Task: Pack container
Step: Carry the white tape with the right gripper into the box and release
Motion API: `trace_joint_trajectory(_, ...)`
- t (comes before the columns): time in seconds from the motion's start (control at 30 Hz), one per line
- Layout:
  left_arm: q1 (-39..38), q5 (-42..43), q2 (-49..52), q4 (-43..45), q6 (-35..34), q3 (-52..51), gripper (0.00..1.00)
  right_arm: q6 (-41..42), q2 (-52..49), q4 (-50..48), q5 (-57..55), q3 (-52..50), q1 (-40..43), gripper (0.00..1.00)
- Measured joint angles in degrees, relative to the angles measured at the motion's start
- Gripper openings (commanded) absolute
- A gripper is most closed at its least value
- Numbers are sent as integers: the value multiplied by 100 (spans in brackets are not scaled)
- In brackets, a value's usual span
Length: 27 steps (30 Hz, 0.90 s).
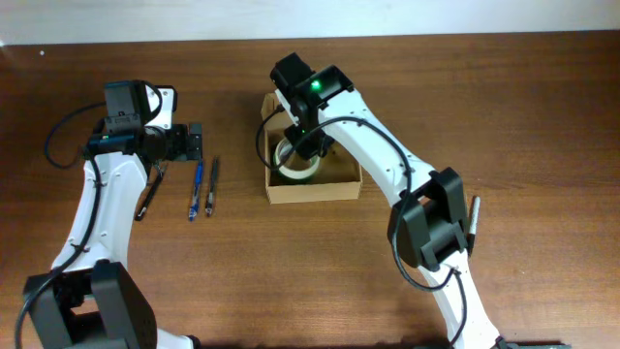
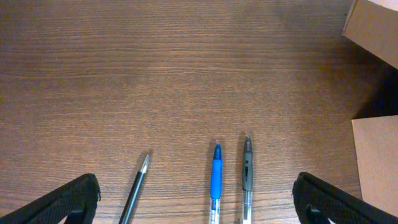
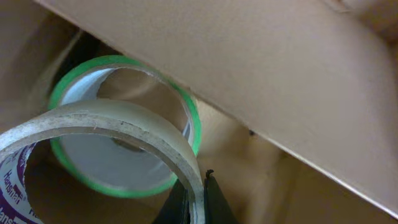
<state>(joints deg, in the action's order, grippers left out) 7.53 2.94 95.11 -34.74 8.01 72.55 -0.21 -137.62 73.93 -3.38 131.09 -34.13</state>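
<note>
The container (image 1: 334, 186) is a tan cardboard box at the table's middle, its flap lid standing at the back. My right gripper (image 1: 305, 145) reaches into it and is shut on the rim of a clear tape roll (image 3: 118, 124). That roll hangs over a green-edged tape roll (image 3: 186, 109) lying on the container floor (image 3: 261, 168). My left gripper (image 2: 196, 202) is open and empty above three pens: a black pen (image 2: 138, 186), a blue pen (image 2: 216, 180) and a grey pen (image 2: 247, 177). They also show in the overhead view (image 1: 197, 189).
The container's corner (image 2: 376, 25) and side (image 2: 379, 155) show at the right of the left wrist view. A white and black pen-like object (image 1: 474, 215) lies beside the right arm. Brown wooden table (image 1: 542, 107) all round.
</note>
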Motion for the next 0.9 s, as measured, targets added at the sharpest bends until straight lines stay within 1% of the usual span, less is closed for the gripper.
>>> trace_joint_trajectory(0.1,0,0,0,0,0,0,99,9,-101,-144,48,-4,0,5)
trace_joint_trajectory(0.13,0,0,0,0,0,0,99,15,-109,-181,61,-4,0,9)
trace_joint_trajectory(0.2,0,0,0,0,0,0,99,46,-109,-260,83,-4,0,12)
trace_joint_trajectory(0.33,0,0,0,0,0,0,99,46,-109,-262,107,-4,0,24)
trace_joint_trajectory(0.53,0,0,0,0,0,0,99,15,-57,219,-24,-2,0,31)
trace_joint_trajectory(0.6,0,2,0,0,0,0,99,9,160,501,-319,31,2,37)
trace_joint_trajectory(0.67,0,0,0,0,0,0,99,2,549,551,-564,42,17,41)
trace_joint_trajectory(0.73,0,0,0,0,0,0,99,-13,1252,564,-778,76,59,42)
trace_joint_trajectory(0.83,0,-2,0,0,0,0,99,2,2684,555,-949,247,380,43)
trace_joint_trajectory(0.87,0,0,0,0,0,0,99,9,3182,522,-986,269,621,44)
trace_joint_trajectory(0.9,0,-2,0,0,0,0,99,46,4006,413,-1054,221,1207,49)
